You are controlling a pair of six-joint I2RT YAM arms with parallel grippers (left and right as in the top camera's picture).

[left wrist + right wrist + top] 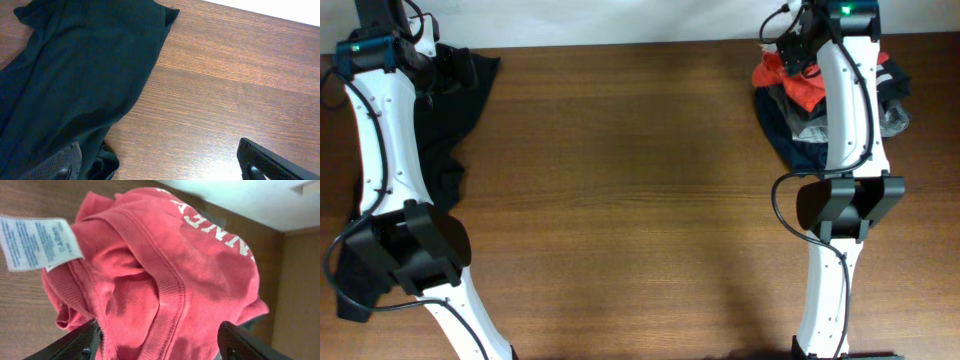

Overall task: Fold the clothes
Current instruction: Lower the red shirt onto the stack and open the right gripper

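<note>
The red T-shirt [165, 280] lies bunched on top of a heap of dark and grey clothes [810, 135] at the far right corner of the tabletop [640, 200]. Its ribbed collar [170, 295], white neck label [37, 242] and white lettering [215, 227] are all turned up towards the right wrist camera. It looks light, limp and crease-prone, so it should drape from whatever point lifts it. It would not slip much, though a shallow pinch could drag the clothes underneath along. The collar rib is the thickest, firmest edge (a shoulder seam would also serve), so that seems the best hold.

The right end effector [160, 340] stands wide open around the bunched shirt, its 2 fingers flanking the fabric without clamping it.

The black garment [75, 75] sprawls flat at the far left, equally soft. The left end effector [162, 165] hangs fully open over its edge, holding nothing.
</note>
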